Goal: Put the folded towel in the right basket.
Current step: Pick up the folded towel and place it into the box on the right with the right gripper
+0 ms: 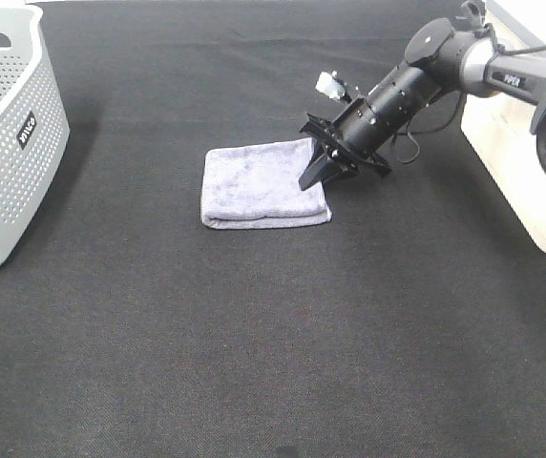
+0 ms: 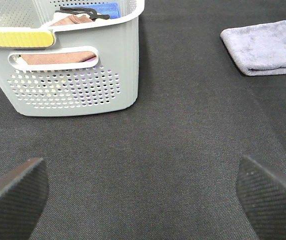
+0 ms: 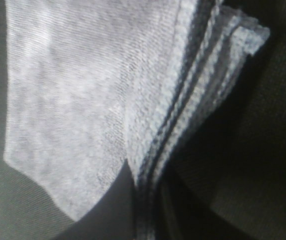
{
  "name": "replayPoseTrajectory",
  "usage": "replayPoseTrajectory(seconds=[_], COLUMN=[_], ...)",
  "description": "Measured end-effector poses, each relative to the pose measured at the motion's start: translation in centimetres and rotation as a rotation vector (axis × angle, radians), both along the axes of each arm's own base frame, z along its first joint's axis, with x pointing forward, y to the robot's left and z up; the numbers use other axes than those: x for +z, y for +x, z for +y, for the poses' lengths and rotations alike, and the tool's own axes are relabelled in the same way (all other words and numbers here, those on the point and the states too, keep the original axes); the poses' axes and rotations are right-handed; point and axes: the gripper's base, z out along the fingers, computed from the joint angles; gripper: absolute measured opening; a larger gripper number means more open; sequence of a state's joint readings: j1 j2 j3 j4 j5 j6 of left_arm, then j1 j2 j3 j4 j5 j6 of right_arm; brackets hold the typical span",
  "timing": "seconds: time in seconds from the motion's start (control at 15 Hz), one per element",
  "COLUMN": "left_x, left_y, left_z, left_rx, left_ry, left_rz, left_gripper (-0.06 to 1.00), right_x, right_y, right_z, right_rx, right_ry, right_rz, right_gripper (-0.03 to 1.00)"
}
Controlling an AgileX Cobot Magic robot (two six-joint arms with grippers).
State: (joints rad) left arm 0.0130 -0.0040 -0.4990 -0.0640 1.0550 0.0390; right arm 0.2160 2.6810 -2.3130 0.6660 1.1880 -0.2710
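The folded towel [image 1: 259, 183] is lavender and lies flat on the black table in the middle of the exterior view. My right gripper [image 1: 323, 172] reaches down at a slant onto the towel's right edge. In the right wrist view the towel [image 3: 83, 100] fills the frame, and its layered edge runs between the two dark fingers of the gripper [image 3: 148, 215], which are closed on it. The towel still rests on the table. My left gripper [image 2: 143, 195] is open and empty, far from the towel [image 2: 263, 47]. The right basket [image 1: 531, 181] is white and stands at the right edge.
A grey perforated basket [image 1: 6, 162] stands at the far left. The left wrist view shows brown and blue cloths inside this basket and a yellow piece on the outside of its rim. Black cloth covers the table [image 1: 273, 334].
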Motion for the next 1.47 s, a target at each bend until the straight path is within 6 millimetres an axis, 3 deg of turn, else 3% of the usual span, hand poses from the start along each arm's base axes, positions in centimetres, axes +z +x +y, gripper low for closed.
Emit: replayPoseTrajectory(seconds=[0.33,0.53,0.73,0.87,1.0,1.07,1.27,1.47], left_x=[0.0,0.0,0.0,0.0,0.0,0.0,0.0,0.0], left_y=[0.0,0.0,0.0,0.0,0.0,0.0,0.0,0.0], left_z=[0.0,0.0,0.0,0.0,0.0,0.0,0.0,0.0], left_rx=[0.000,0.000,0.000,0.000,0.000,0.000,0.000,0.000], left_ry=[0.000,0.000,0.000,0.000,0.000,0.000,0.000,0.000], left_rz=[0.000,0.000,0.000,0.000,0.000,0.000,0.000,0.000], left_gripper=[0.97,0.97,0.97,0.97,0.97,0.97,0.97,0.97], right_x=[11.1,18.0,24.1,28.6,31.3,31.3,34.0,34.2], right_y=[-0.1,-1.4,-3.2,-4.8,-5.9,-5.9,-7.2,-7.6], right_z=[-0.4,-1.5,-3.6,-6.8,-10.0,-10.0,-14.6,-20.2], right_rx=[0.039,0.045,-0.003,-0.097,-0.175,-0.175,-0.300,-0.425], right_ry=[-0.022,-0.093,-0.175,-0.235,-0.282,-0.282,-0.320,-0.406], right_rz=[-0.251,-0.408,-0.531,-0.615,-0.669,-0.669,-0.707,-0.692], right_gripper=[0.06,0.06,0.06,0.06,0.06,0.06,0.06,0.06])
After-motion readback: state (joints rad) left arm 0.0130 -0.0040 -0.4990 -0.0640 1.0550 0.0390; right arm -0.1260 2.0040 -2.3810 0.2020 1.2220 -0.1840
